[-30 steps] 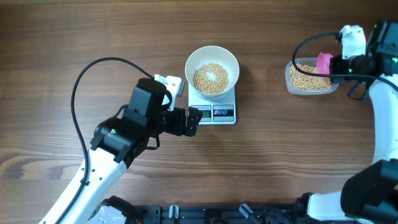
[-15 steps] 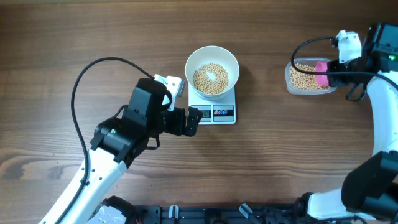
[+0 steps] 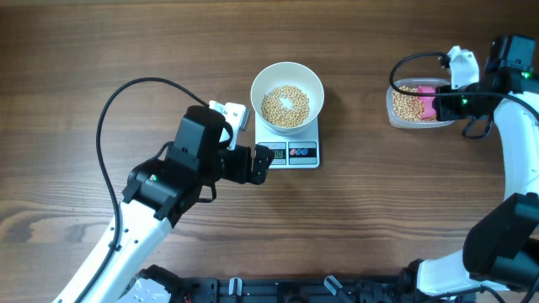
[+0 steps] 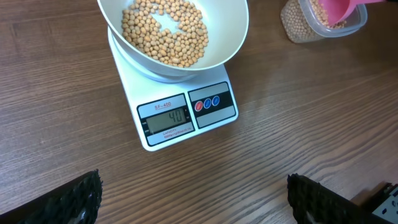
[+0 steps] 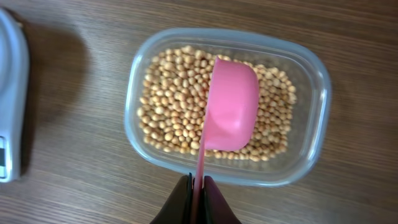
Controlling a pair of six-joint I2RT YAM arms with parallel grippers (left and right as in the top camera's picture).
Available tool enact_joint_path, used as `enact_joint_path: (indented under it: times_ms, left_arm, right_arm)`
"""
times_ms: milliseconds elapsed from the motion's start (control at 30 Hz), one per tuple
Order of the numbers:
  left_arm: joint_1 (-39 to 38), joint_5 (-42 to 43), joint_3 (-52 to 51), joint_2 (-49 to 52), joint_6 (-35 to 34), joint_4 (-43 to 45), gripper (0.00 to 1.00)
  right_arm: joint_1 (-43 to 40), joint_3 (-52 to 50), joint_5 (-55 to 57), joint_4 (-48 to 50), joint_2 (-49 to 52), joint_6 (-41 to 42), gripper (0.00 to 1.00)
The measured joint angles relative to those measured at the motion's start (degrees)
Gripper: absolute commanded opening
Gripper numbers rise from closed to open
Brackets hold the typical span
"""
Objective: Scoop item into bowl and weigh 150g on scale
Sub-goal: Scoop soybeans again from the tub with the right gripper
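The white bowl (image 3: pixel 287 95) stands on the small white scale (image 3: pixel 291 150) and holds a layer of tan beans (image 3: pixel 286 106). In the left wrist view the bowl (image 4: pixel 233 37) sits above the scale's display (image 4: pixel 166 117), which is lit. My left gripper (image 3: pixel 262 162) rests open just left of the scale's front, and nothing lies between its fingertips (image 4: pixel 194 190). My right gripper (image 5: pixel 198 183) is shut on the thin handle of a pink scoop (image 5: pixel 231 112). The scoop's cup lies over the beans (image 5: pixel 168 112) in the clear tub (image 5: pixel 314 124), and no beans show on it.
The clear plastic tub (image 3: pixel 396 118) of beans sits at the table's right side, with the pink scoop (image 3: pixel 426 101) inside it. A black cable (image 3: pixel 109 118) loops over the table behind the left arm. Bare wood lies between the scale and the tub.
The right gripper has carried the pink scoop down and slightly left, from above the tub's far edge into the tub over the beans. The left arm has not moved.
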Motion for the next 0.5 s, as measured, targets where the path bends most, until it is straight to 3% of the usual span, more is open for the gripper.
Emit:
enact_joint_path:
  times_ms: [500]
  left_arm:
    - [0.00,0.00,0.00,0.00,0.00,0.00,1.00]
  right_arm:
    - [0.00,-2.19,-4.44,0.26,0.00,0.00,0.04]
